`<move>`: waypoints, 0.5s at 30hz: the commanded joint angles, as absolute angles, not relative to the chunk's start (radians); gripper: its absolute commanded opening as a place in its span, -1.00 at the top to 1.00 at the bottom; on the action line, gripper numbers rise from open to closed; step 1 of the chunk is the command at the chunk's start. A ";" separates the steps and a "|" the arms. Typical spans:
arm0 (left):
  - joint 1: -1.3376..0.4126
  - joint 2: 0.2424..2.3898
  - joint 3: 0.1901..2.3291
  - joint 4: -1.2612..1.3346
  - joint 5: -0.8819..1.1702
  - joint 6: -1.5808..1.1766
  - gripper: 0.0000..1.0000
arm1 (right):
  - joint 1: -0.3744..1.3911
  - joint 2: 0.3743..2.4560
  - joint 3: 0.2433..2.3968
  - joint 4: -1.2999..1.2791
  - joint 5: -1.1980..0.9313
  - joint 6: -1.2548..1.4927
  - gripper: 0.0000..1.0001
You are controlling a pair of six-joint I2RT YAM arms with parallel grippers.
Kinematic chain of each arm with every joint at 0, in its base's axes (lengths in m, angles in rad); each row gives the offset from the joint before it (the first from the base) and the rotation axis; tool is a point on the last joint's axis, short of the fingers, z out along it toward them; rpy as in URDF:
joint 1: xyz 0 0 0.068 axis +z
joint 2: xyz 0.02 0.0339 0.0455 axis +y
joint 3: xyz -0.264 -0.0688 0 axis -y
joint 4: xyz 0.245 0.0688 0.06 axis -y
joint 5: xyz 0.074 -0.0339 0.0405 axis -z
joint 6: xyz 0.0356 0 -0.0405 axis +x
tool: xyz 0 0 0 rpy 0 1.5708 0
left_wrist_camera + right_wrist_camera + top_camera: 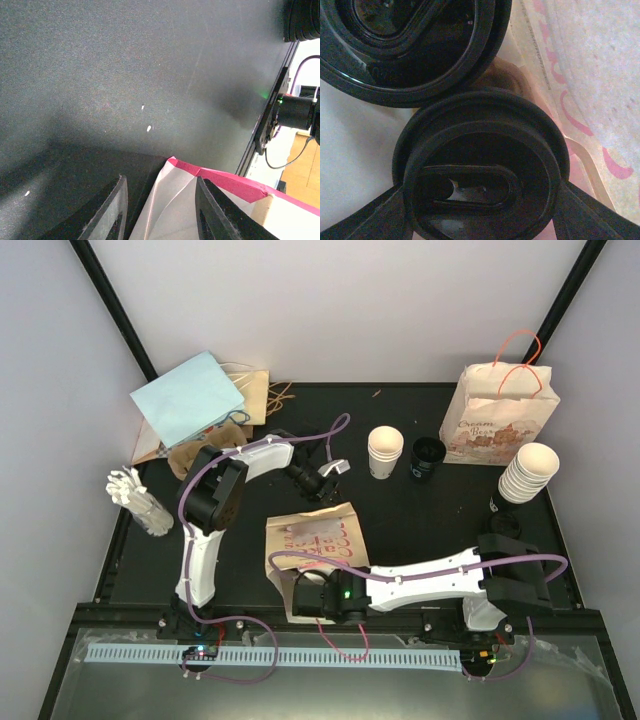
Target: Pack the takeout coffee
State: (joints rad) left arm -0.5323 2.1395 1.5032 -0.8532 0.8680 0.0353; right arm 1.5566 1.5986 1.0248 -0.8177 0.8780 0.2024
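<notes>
As I watch from overhead, white walls point(330, 300) enclose the black table point(430, 530), and the paper bag point(320, 530) stands open near its front edge. On the left wrist view, the left gripper point(160, 210) gapes astride the bag's pink edge, holding nothing. On the right wrist view, the right gripper point(480, 210) clamps a black coffee lid point(480, 165) beside a second lid point(405, 45).

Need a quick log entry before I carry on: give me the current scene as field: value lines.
open bag: standing near the table's front edge
left jaws: open, astride the open bag's pink-edged corner
right jaws: shut on a black lid
second lid: right next to the held one
single cup: upright, beyond the open bag
cup stack: near the table's right edge
standing bag: upright, far right
</notes>
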 commanded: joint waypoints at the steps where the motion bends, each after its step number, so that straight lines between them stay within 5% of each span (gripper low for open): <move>1: -0.556 2.152 1.524 -0.926 0.888 0.072 0.21 | 1.546 1.637 1.012 -0.819 0.829 0.326 0.10; 15: -0.556 2.152 1.523 -0.930 0.882 0.063 0.21 | 1.547 1.614 1.004 -0.832 0.753 0.390 0.11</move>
State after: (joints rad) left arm -0.5346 2.1395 1.5051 -0.8597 0.8680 0.0353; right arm 1.5593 1.6043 1.0222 -0.8227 0.8803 0.3073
